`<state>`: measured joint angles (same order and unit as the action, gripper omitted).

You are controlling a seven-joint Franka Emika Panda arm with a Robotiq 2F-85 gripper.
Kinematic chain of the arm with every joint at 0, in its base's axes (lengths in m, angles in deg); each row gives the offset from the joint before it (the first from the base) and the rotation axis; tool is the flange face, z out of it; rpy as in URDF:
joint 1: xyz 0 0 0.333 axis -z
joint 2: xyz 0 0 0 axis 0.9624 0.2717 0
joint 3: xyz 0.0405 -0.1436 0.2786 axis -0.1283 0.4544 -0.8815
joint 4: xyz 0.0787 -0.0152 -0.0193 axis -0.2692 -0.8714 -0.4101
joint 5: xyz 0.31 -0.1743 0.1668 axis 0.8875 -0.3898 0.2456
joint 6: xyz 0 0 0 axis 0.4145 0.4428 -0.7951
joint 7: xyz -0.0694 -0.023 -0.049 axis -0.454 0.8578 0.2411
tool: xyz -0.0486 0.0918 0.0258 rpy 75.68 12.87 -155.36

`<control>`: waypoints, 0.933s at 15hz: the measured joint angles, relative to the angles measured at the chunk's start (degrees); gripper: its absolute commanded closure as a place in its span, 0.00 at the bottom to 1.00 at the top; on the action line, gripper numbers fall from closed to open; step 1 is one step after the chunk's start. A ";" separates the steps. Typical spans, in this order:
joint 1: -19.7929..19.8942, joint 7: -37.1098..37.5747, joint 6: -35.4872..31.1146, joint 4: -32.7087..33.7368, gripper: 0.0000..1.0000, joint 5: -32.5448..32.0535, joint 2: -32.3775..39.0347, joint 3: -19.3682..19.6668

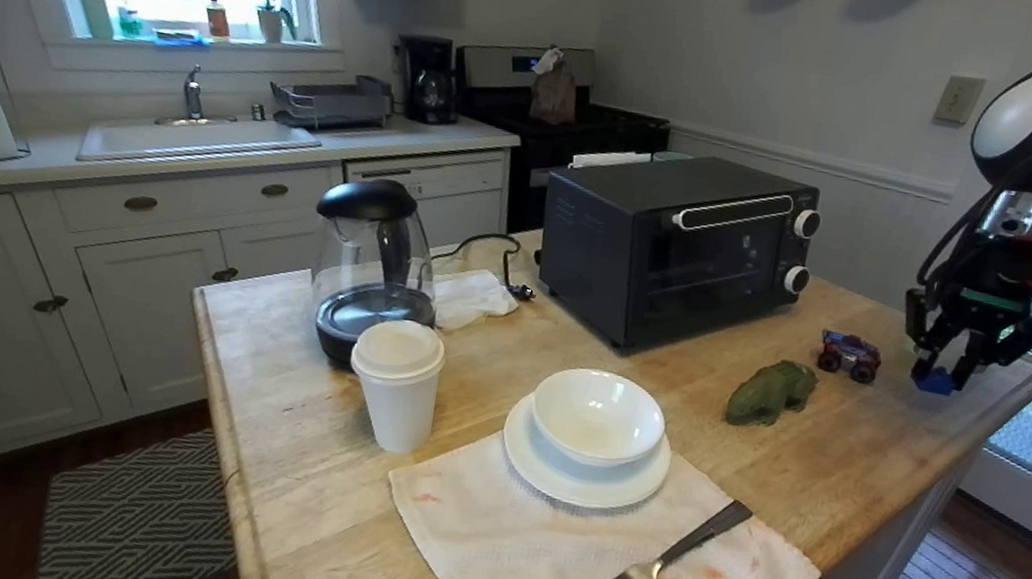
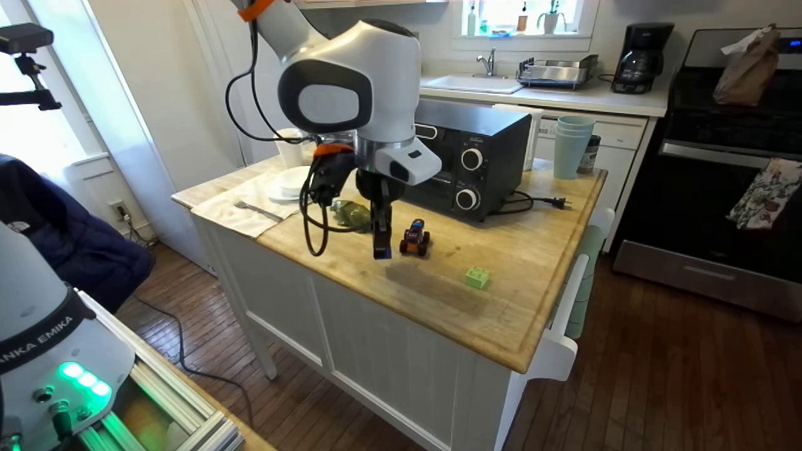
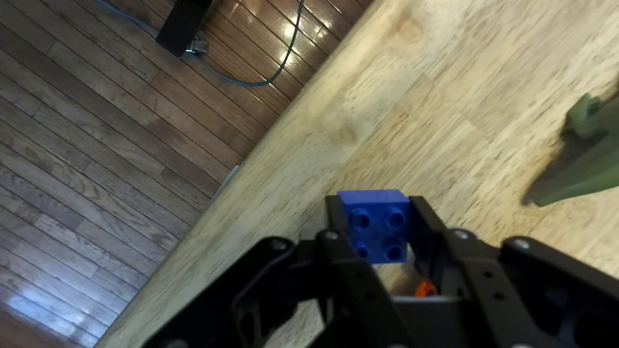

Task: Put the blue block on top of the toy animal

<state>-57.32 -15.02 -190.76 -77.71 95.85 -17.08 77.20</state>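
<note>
Pale wooden kitchen table point(image 1: 491, 357): in an exterior view the glossy white bowl point(image 1: 598, 420) sits left and near, probably to keep it out of the working end at the right.
Small blue plastic block point(image 3: 376, 226): held over the table's right end, apparently above the wood, a face with four round marks showing in the wrist view; not yet placed.
Black two-fingered claw point(image 1: 944, 366): pinched in to the block's width, a finger against each of two opposite sides, which likely leaves the underside free for landing.
Lumpy green toy animal point(image 1: 771, 394): on the table, left of the block and nearer, well apart; its uneven back probably asks for a level spot and a gentle release.
Blue-and-red toy truck with dark wheels point(image 1: 850, 356): left of the claw, farther than the animal; carrying the block high should avoid brushing it.
</note>
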 measured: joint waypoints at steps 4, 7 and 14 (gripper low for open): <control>-0.35 0.84 0.00 -1.20 0.89 -0.01 -1.57 0.07; -0.39 0.84 0.00 -1.26 0.89 -0.01 -1.55 -0.01; -2.95 14.43 1.99 -1.04 0.89 0.94 -5.41 -1.60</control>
<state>-60.26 -0.59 -188.77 -78.75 96.79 -22.49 75.61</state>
